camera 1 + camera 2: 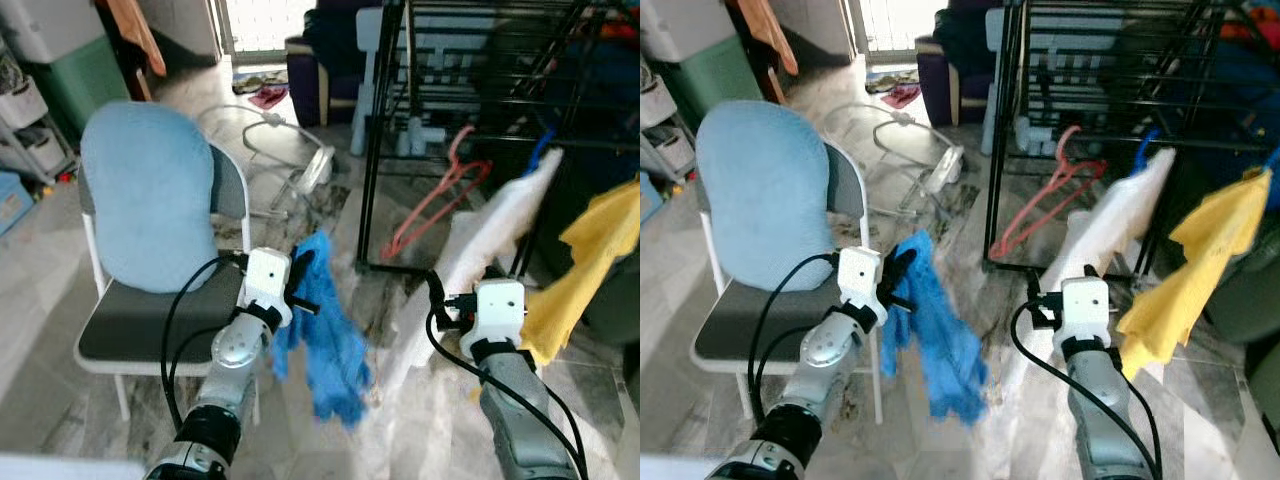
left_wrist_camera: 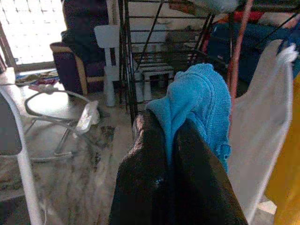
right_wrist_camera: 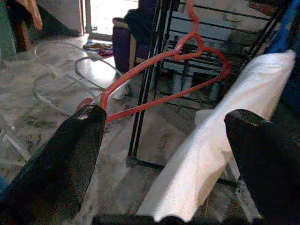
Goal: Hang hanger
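A red hanger (image 1: 436, 199) hangs tilted from the black drying rack (image 1: 377, 120), its lower end well above the floor. In the right wrist view the red hanger (image 3: 164, 75) lies beyond my right gripper (image 3: 166, 119), which is open with nothing between its fingers. The right gripper (image 1: 437, 290) is held low in front of the rack, next to a white cloth (image 1: 480, 235) draped there. My left gripper (image 1: 300, 277) is shut on a blue towel (image 1: 328, 345), which hangs down from it; the pinched blue towel (image 2: 197, 98) bulges above the closed fingers (image 2: 145, 164).
A grey chair (image 1: 130, 330) with a light blue cushion (image 1: 148, 195) stands at my left. A yellow cloth (image 1: 590, 260) hangs at the right. A white wire frame (image 1: 270, 150) lies on the marble floor behind, and a dark armchair (image 1: 320, 60) stands further back.
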### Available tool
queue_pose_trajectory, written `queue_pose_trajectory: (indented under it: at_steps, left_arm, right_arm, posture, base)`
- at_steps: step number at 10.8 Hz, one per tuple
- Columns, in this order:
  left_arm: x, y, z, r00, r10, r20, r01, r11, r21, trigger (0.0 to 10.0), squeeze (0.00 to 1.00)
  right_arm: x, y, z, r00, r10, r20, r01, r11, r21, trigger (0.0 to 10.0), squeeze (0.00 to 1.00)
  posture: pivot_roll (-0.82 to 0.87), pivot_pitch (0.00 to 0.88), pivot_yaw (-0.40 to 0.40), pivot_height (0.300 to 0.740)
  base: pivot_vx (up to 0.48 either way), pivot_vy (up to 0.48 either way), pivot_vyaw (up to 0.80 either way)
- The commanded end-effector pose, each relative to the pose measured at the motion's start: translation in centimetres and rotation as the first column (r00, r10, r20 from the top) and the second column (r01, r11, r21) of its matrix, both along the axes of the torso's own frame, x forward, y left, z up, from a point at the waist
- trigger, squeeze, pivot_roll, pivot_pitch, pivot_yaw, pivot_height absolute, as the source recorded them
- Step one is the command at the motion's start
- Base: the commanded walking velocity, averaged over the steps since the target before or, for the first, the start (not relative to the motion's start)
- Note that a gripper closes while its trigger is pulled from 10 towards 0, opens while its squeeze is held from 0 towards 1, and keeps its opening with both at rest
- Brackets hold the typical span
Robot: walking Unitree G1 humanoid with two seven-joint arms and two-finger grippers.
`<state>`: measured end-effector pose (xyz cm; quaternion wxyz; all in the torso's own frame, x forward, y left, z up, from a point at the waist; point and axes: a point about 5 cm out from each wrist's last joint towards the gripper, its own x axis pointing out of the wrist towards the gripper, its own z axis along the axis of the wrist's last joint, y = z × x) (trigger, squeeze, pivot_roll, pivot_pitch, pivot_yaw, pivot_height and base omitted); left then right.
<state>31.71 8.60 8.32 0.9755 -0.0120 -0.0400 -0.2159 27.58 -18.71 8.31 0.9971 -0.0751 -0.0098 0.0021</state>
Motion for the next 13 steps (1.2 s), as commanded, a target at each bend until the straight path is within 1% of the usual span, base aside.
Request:
queue_pose_trajectory:
  at_steps: [1,7,8,10,12,13]
  left_arm:
    - [0.1,0.2,0.6,0.999,0.001,0.033,-0.001,1.0,-0.003,10.0,0.0]
    - [-0.1,-0.1,0.4,1.0,-0.015,0.022,0.016,1.0,-0.003,10.0,0.0]
    - [0.0,0.0,0.2,1.0,0.006,0.005,-0.006,1.0,-0.004,10.0,0.0]
    - [-0.1,0.0,0.1,1.0,0.004,0.005,-0.004,1.0,-0.003,10.0,0.0]
    - [-0.4,-0.1,-0.2,1.0,0.002,-0.004,-0.002,1.0,0.002,10.0,0.0]
    - [-0.4,-0.2,-0.2,1.0,0.0,-0.007,0.0,1.0,0.001,10.0,0.0]
  right_arm:
    - [0.0,0.1,0.2,1.0,0.008,0.008,-0.008,1.0,-0.002,10.0,0.0]
    - [-0.2,0.2,0.1,1.0,0.013,0.003,-0.013,1.0,-0.015,10.0,0.0]
    - [-0.2,0.2,0.1,1.0,0.013,0.0,-0.013,1.0,-0.015,10.0,0.0]
    - [-0.2,0.3,0.1,1.0,0.014,-0.001,-0.014,1.0,-0.004,10.0,0.0]
    - [0.5,1.0,0.6,0.999,0.04,0.001,-0.04,0.999,0.02,10.0,0.0]
    - [0.9,1.4,0.7,0.999,0.053,-0.004,-0.053,0.997,0.054,10.0,0.0]
  posture:
    - [-0.2,0.084,0.034,0.74]
    - [-0.2,0.093,0.03,0.74]
    - [-0.2,0.097,0.029,0.74]
    - [-0.2,0.103,0.025,0.74]
    - [-0.2,0.116,0.023,0.74]
    - [-0.2,0.117,0.026,0.74]
  base:
    - [0.375,0.0,0.0]
    - [0.384,0.0,0.0]
    - [0.307,0.0,0.0]
    - [0.0,0.0,0.0]
    - [0.0,0.0,0.0]
    - [0.0,0.0,0.0]
